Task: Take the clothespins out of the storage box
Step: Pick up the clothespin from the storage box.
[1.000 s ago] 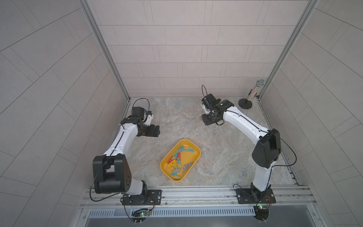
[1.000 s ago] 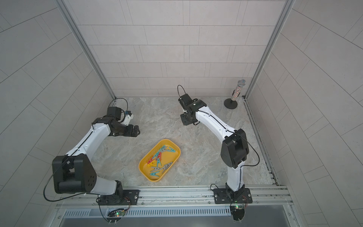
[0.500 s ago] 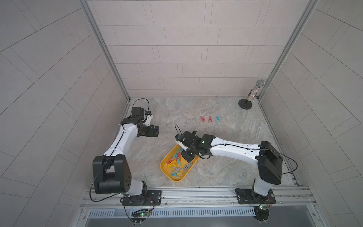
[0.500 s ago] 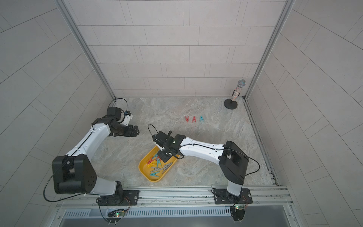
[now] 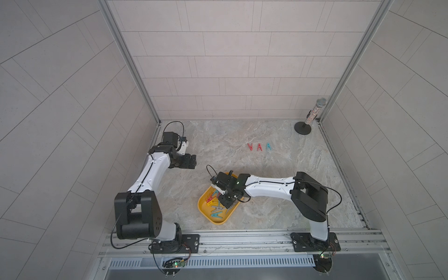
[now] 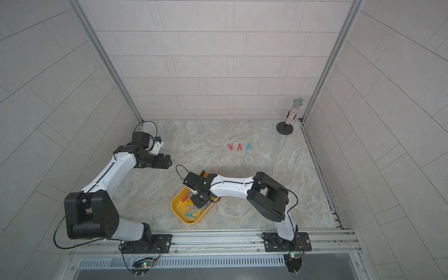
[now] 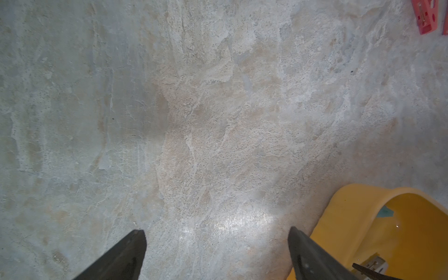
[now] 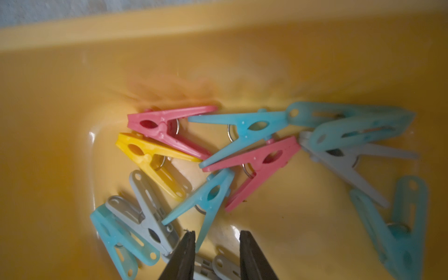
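Note:
The yellow storage box (image 5: 202, 206) (image 6: 175, 208) sits near the front middle of the marble floor. Several red, teal, grey and yellow clothespins (image 5: 216, 213) (image 6: 190, 214) lie in it. My right gripper (image 5: 226, 198) (image 6: 200, 200) (image 8: 217, 234) hangs low inside the box, open by a narrow gap with nothing pinched. One leg of a teal clothespin (image 8: 211, 196) ends beside one of its fingertips, and a grey clothespin (image 8: 145, 213) lies close by. Two red clothespins (image 5: 250, 147) (image 5: 259, 147) and a teal one (image 5: 268, 147) lie in a row on the floor further back. My left gripper (image 5: 194, 162) (image 6: 169, 161) (image 7: 215, 232) is open over bare floor, left of the box.
A glittery microphone on a black round stand (image 5: 312, 116) (image 6: 292, 114) stands in the far right corner. Tiled walls close in the floor on three sides. A metal rail (image 5: 242, 238) runs along the front edge. The left wrist view shows the box wall (image 7: 351, 218).
My right arm swung from the far middle of the floor, leaving the row of three clothespins there, back to the box and down into it. The left arm has not moved.

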`<action>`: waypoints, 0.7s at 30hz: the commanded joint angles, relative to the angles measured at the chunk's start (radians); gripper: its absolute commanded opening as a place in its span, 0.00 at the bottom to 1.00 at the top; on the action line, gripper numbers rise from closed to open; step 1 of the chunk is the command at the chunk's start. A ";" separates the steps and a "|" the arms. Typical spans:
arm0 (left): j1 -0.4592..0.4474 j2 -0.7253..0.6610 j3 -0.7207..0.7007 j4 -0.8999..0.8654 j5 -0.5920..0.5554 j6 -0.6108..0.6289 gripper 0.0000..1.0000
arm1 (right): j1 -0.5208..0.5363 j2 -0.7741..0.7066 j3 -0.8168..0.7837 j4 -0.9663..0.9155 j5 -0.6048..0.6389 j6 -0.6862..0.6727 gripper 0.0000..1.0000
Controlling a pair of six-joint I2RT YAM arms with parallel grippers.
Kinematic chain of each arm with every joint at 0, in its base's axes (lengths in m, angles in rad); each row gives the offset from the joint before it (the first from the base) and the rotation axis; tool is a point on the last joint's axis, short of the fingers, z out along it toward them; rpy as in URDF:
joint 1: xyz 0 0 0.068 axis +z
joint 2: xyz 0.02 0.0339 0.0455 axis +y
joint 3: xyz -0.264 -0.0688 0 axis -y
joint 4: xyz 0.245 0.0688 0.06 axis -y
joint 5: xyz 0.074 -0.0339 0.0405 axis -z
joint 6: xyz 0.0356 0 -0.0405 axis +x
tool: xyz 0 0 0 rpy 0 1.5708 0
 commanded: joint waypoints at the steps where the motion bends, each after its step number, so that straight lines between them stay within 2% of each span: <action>1: 0.007 -0.011 0.000 0.003 0.003 -0.004 0.99 | 0.008 0.022 0.034 -0.037 0.011 0.003 0.34; 12: 0.007 -0.014 0.000 0.003 0.007 -0.003 0.99 | 0.013 0.062 0.058 -0.085 0.053 0.001 0.30; 21: 0.007 -0.015 0.000 0.003 0.006 -0.003 0.99 | 0.013 0.054 0.057 -0.099 0.067 0.008 0.17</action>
